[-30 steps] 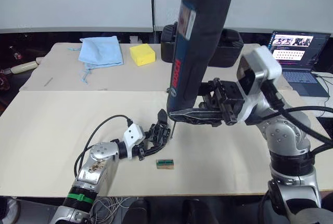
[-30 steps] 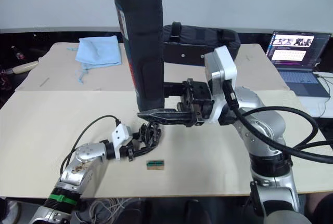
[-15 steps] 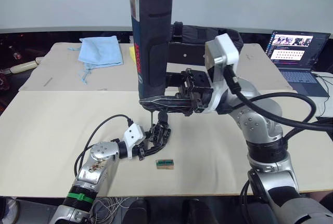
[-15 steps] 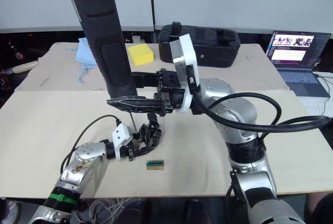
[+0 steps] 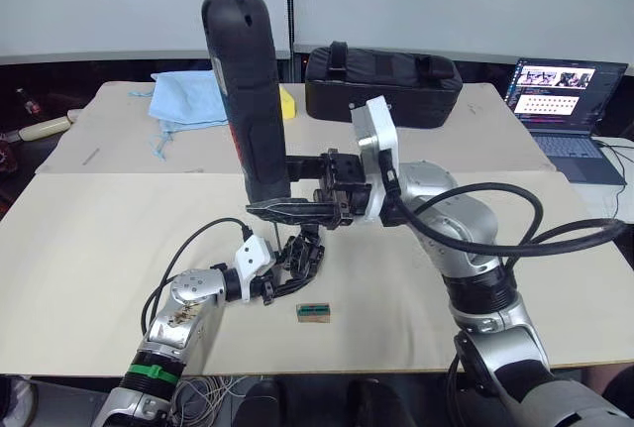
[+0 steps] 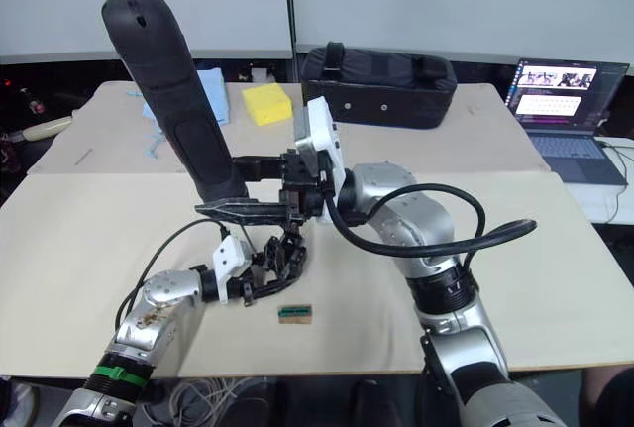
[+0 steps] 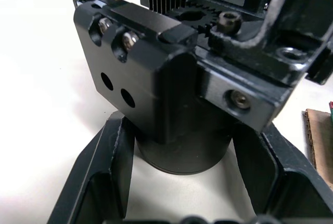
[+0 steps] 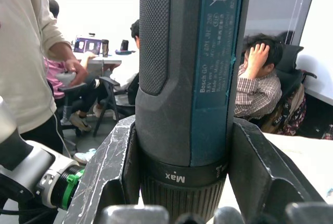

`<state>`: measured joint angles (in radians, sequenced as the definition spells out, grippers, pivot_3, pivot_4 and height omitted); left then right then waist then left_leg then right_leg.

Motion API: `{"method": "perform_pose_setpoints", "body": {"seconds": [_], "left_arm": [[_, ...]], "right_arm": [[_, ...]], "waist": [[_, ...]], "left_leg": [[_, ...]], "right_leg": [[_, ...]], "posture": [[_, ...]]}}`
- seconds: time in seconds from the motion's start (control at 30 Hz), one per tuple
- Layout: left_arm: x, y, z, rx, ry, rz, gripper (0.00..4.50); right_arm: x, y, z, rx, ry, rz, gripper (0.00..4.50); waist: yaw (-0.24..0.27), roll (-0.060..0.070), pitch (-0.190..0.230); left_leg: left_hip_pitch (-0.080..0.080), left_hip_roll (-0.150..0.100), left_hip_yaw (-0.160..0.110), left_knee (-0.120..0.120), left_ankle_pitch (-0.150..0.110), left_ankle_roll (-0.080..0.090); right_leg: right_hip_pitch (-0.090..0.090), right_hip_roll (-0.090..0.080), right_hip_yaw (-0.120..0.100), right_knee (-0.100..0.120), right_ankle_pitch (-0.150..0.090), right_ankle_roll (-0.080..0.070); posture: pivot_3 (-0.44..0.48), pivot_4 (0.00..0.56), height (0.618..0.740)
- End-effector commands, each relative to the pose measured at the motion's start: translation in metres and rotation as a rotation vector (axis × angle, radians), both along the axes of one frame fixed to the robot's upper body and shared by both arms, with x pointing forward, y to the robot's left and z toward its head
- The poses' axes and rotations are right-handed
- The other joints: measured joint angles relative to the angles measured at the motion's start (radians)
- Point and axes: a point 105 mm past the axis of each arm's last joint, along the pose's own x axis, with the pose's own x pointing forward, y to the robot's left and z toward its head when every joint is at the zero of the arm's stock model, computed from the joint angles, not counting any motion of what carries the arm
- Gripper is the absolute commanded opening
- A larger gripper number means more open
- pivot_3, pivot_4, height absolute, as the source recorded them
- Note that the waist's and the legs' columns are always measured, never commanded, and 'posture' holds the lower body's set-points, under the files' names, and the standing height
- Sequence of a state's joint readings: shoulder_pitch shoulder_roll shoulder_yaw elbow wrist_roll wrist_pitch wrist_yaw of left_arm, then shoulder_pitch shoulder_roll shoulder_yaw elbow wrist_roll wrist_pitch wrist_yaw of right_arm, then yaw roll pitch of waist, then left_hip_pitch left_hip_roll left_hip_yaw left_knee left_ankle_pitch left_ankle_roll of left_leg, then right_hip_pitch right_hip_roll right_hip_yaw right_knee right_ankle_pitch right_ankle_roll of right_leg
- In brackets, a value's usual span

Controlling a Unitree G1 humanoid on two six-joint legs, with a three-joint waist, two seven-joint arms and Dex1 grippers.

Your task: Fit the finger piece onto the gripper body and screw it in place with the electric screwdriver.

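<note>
Your right gripper (image 5: 289,210): jaws closed around lower barrel of electric screwdriver (image 5: 248,100), tool near upright, bit pointing down below jaws. Your left gripper (image 5: 289,266): jaws spread wide, clamped on round base of gripper body (image 7: 171,78), which sits between them on table (image 5: 89,249). Screwdriver bit just above gripper body. Finger piece: can't pick it out. Small brown-and-green box (image 5: 313,312) just beside left jaws.

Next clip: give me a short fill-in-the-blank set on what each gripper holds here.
1. The right gripper is shut on the electric ____.
2. The left gripper clamps the gripper ____ on the table.
3. The small brown-and-green box lies on the table nearest the ____ gripper.

Missing words: screwdriver; body; left
</note>
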<state>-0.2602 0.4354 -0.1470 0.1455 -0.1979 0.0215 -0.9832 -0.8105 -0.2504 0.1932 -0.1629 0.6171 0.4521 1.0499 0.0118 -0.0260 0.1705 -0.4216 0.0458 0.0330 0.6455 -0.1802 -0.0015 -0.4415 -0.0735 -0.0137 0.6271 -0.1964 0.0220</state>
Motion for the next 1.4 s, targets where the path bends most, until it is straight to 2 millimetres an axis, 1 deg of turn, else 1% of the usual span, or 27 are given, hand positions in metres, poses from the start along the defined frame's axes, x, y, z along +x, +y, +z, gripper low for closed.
{"method": "perform_pose_setpoints", "body": {"seconds": [0.03,0.8,1.4], "left_arm": [[-0.002,-0.001,-0.008,0.003,0.032,0.0,2.27],[-0.005,-0.001,-0.01,0.013,0.048,-0.001,2.27],[-0.009,-0.004,-0.012,0.012,0.066,-0.006,2.27]], "right_arm": [[-0.006,-0.001,0.009,0.038,-0.065,0.019,1.93],[-0.005,0.004,-0.012,-0.026,-0.079,0.019,1.93],[-0.003,0.006,-0.02,-0.04,-0.078,0.01,1.93]], "waist": [[0.0,0.0,0.0],[0.0,0.0,0.0],[-0.002,0.0,0.0]], "left_leg": [[0.0,0.0,0.0,0.0,0.0,0.0],[0.0,0.0,0.0,0.0,0.0,0.0],[0.0,0.0,0.0,0.0,0.0,0.0]], "right_leg": [[0.0,0.0,0.0,0.0,0.0,0.0],[0.0,0.0,0.0,0.0,0.0,0.0],[0.0,0.0,0.0,0.0,0.0,0.0]], "posture": [[0.0,0.15,0.74],[0.0,0.15,0.74],[0.0,0.15,0.74]]}}
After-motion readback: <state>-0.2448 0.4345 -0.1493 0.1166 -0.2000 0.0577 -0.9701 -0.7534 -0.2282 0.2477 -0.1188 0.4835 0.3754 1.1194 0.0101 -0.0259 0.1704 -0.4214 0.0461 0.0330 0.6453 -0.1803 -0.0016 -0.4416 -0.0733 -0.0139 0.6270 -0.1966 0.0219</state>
